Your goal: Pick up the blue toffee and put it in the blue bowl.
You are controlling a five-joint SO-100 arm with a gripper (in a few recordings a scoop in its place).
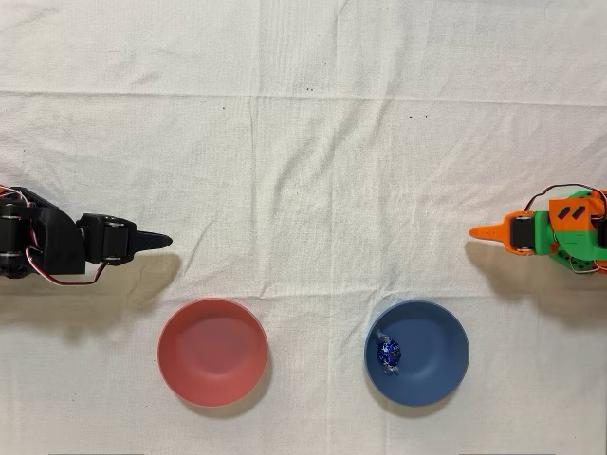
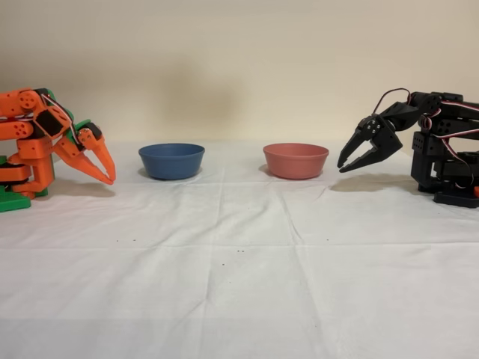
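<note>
Now the shiny blue toffee sits inside the blue bowl. Off to the side, the orange hand holds nothing, fingers nearly together.

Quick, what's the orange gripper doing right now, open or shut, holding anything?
Orange gripper: shut, holding nothing, pulled back at its base.
Blue toffee: already in the blue bowl.

No legible text or markings.
</note>
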